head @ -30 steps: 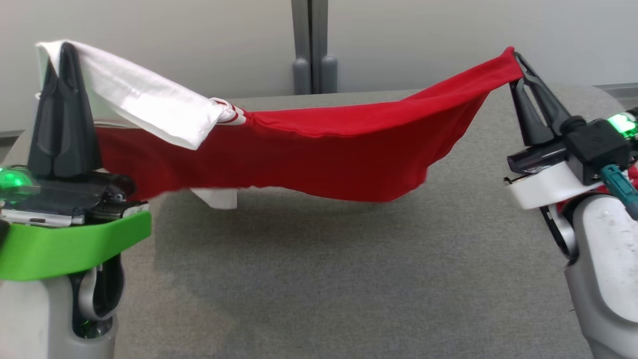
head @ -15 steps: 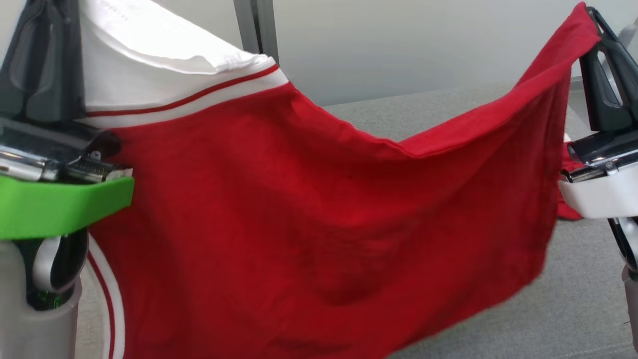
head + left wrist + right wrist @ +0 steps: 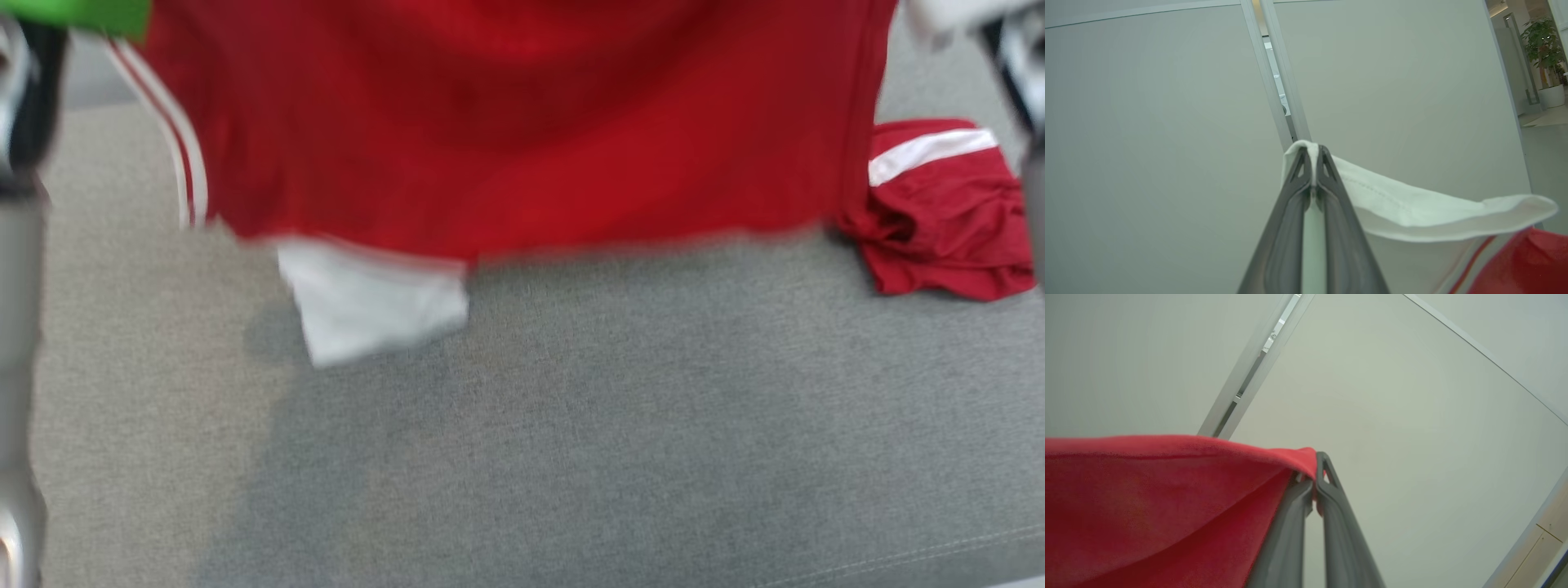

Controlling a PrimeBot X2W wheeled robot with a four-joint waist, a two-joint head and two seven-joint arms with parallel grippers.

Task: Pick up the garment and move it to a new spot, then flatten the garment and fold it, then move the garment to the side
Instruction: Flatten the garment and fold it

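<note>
The garment (image 3: 522,122) is a red shirt with white sleeves and white-red striped trim. It hangs spread out across the top of the head view, its lower edge and a white sleeve (image 3: 371,302) dangling just above the grey surface. My left gripper (image 3: 1312,163) is shut on a white sleeve edge (image 3: 1412,208), raised in front of a pale wall. My right gripper (image 3: 1314,473) is shut on a red corner of the garment (image 3: 1167,498), also held high. In the head view the green left wrist band (image 3: 77,15) sits at the top left corner.
A second red piece with a white stripe (image 3: 939,204) lies crumpled on the grey upholstered surface (image 3: 571,449) at the right. Pale wall panels with a metal post (image 3: 1274,73) stand behind. A potted plant (image 3: 1545,53) is far off.
Both arms have lifted the garment from a low sag to hanging full length. The head camera has tilted down, so the grippers have left the top of that view.
</note>
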